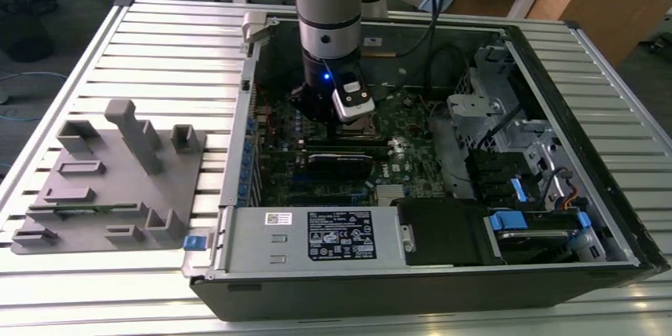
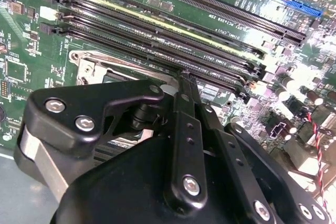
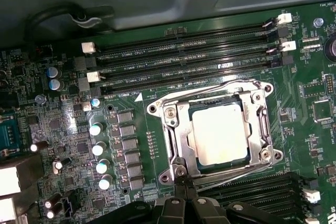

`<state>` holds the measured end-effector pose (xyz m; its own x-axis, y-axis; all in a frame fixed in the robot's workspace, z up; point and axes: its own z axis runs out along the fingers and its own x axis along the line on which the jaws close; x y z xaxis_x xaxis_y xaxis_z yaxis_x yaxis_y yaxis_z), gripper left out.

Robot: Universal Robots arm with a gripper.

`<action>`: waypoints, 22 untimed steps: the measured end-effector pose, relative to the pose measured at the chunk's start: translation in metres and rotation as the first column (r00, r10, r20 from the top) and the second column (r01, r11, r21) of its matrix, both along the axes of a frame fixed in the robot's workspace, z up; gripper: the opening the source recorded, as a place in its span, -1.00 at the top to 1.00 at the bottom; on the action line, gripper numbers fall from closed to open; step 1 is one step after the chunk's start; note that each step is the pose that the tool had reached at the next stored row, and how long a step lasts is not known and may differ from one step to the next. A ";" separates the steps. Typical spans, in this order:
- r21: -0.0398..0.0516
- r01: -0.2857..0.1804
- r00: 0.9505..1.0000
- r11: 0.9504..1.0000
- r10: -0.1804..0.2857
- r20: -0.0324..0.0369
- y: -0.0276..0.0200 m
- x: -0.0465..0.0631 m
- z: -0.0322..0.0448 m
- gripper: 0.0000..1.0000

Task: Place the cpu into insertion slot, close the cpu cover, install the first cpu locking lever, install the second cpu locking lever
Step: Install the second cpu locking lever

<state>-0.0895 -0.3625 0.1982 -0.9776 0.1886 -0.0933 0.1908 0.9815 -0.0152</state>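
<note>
CPU, a small flat square chip with a dull silver-grey metal top, is seated in the insertion slot, the square socket with a silvery rim on the green circuit board. Thin silvery cpu cover, a frame plate with a square cut-out, lies down flat around the chip, so placing and closing appear done. Wire locking levers run along the socket's edges; whether either is hooked under its catch cannot be told.

Black hand sits just beside the socket's edge in the first wrist view, its fingertips drawn together to a point in the second wrist view (closed, with nothing visibly held between them). In the exterior view the arm reaches straight down into the open black computer case, which stands on the slatted metal tabletop near a grey plastic fixture block.

Risk, as a judgement: the tip could slip off the thin lever and strike the long black memory slots close by, or an unlatched lever could spring up and let the cover lift.

Print on the board and the white case label is present but not read off.
</note>
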 end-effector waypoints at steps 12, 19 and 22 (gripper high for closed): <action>0.001 0.000 1.000 1.000 0.000 0.000 -0.0002 0.000 0.0083 0.79; 0.067 0.000 1.000 0.998 0.000 0.000 -0.0063 0.000 0.0086 0.79; 0.081 0.000 1.000 0.997 0.000 0.000 -0.0089 0.000 0.0085 0.79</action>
<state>-0.0895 -0.3713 0.2067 -0.9776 0.1954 -0.0779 0.1907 0.9796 0.0640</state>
